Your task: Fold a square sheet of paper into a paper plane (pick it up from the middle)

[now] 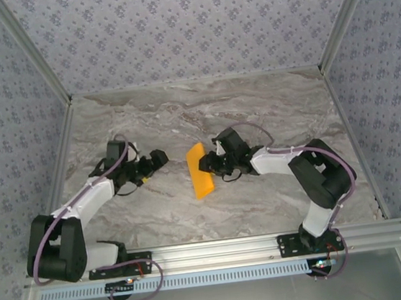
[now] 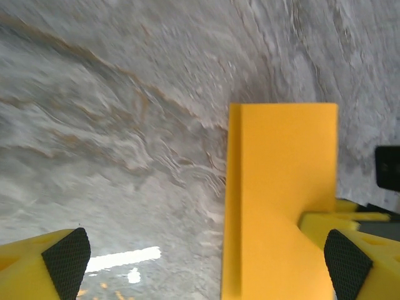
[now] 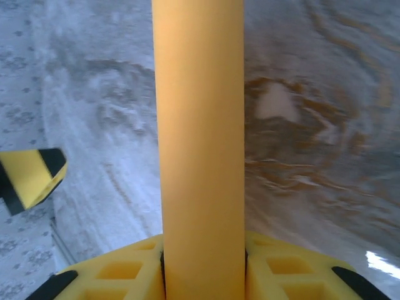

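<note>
While it sits mid-table, the orange paper [image 1: 200, 170] is folded to a long narrow strip running near-to-far. It's pinched from the right side by the R gripper [image 1: 206, 165], jaws clamped on it. Prob. lifted off the marble table [image 1: 268, 106]; can't confirm from overhead. L gripper [image 1: 159, 159] is near the strip's left side, jaws wide apart, holding nothing.

Overhead view from behind, down onto the table [image 1: 268, 106]; both wrist views close against the shared orange paper [image 2: 281, 187].
</note>
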Robot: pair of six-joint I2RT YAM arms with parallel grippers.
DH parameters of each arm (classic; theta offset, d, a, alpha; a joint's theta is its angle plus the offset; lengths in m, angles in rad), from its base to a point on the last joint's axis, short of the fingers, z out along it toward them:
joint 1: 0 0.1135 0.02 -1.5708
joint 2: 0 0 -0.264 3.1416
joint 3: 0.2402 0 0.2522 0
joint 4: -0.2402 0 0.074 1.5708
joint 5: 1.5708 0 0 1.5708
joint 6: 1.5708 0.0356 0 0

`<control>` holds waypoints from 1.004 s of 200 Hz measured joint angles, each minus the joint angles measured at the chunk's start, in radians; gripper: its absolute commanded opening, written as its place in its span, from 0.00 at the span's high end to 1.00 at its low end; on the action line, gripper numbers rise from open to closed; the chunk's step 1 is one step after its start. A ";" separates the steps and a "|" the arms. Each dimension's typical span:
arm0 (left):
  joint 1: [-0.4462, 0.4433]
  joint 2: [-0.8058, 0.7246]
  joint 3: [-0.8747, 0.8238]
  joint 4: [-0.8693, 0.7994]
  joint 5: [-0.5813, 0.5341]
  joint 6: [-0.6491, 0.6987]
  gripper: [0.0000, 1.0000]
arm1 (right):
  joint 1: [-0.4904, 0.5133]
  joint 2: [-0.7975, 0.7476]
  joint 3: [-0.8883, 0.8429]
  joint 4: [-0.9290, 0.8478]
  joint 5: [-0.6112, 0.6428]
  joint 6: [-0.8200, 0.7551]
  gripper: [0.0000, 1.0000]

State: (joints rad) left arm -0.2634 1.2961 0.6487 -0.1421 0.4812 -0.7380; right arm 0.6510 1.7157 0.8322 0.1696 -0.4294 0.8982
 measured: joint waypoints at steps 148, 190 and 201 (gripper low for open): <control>-0.267 0.060 -0.031 0.211 -0.124 -0.153 0.21 | 0.022 -0.024 0.027 -0.269 0.238 -0.139 0.51; -0.283 0.101 -0.031 0.237 -0.158 -0.154 0.26 | 0.024 -0.012 0.031 -0.269 0.244 -0.108 0.50; -0.284 0.112 -0.031 0.246 -0.167 -0.154 0.27 | 0.026 -0.007 0.035 -0.272 0.248 -0.098 0.49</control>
State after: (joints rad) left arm -0.5476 1.4082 0.6178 0.1043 0.3138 -0.8921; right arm 0.6769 1.7088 0.8673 -0.1020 -0.1818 0.8005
